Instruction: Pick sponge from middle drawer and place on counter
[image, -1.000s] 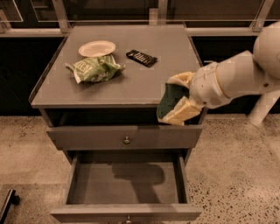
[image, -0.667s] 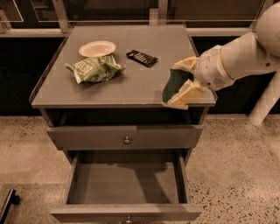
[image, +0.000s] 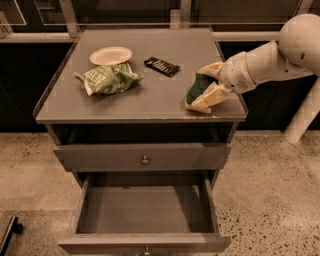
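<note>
The dark green sponge is held upright between the pale fingers of my gripper, which is shut on it. Sponge and gripper hang just over the right front part of the grey counter, close to its right edge. My white arm reaches in from the right. Below, the middle drawer is pulled out and its grey floor is bare.
On the counter lie a green-and-white snack bag, a white paper plate behind it and a dark packet near the middle back. A shut drawer front with a round knob sits above the open drawer. Speckled floor surrounds the cabinet.
My gripper has carried the sponge from the counter's front right corner further in over the counter top.
</note>
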